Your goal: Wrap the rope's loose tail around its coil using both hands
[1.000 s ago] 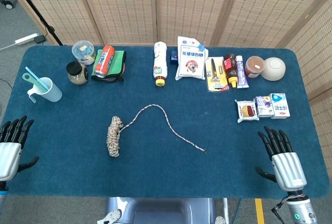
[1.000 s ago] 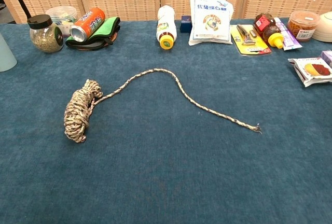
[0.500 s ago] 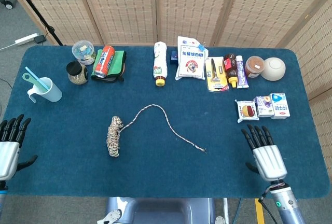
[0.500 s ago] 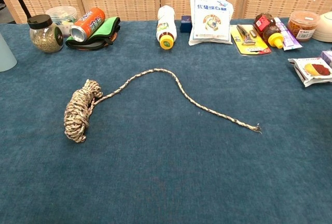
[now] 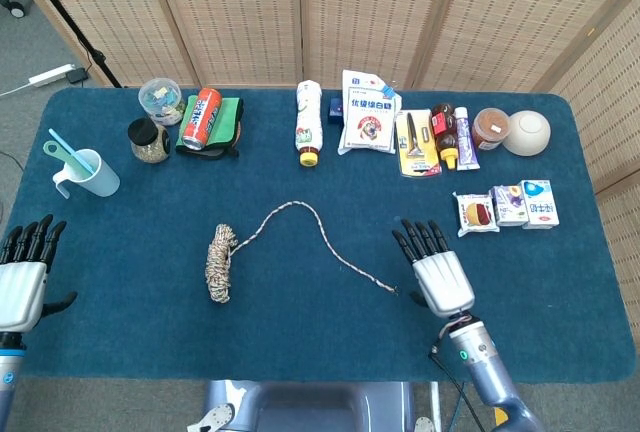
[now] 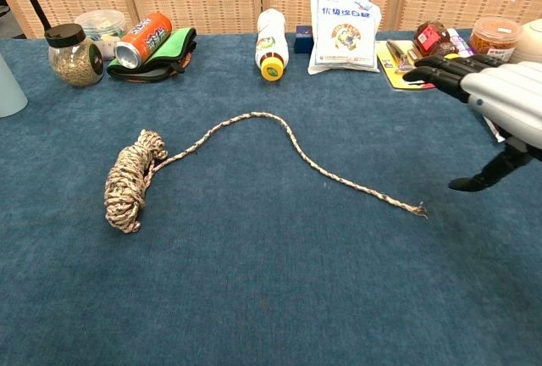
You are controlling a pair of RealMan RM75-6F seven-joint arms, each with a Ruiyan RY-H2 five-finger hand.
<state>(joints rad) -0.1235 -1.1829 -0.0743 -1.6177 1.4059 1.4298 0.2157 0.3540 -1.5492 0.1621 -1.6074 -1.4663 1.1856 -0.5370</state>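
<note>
A speckled rope coil (image 5: 219,263) (image 6: 129,180) lies on the blue table, left of centre. Its loose tail (image 5: 310,220) (image 6: 288,141) arcs up and right, ending in a frayed tip (image 5: 392,290) (image 6: 417,208). My right hand (image 5: 437,268) (image 6: 498,102) hovers open, palm down, just right of that tip and not touching it. My left hand (image 5: 24,277) is open at the table's left front edge, far from the coil; the chest view does not show it.
Along the back stand a jar (image 5: 150,141), a red can on a green cloth (image 5: 201,118), a white bottle (image 5: 309,124), a white bag (image 5: 368,112), condiment bottles (image 5: 448,132) and a bowl (image 5: 527,132). A blue cup (image 5: 87,172) sits far left, and snack packs (image 5: 508,208) right.
My right hand has swept left from the table's right front corner to beside the tail's tip. The left hand has shifted slightly. The rope has not moved.
</note>
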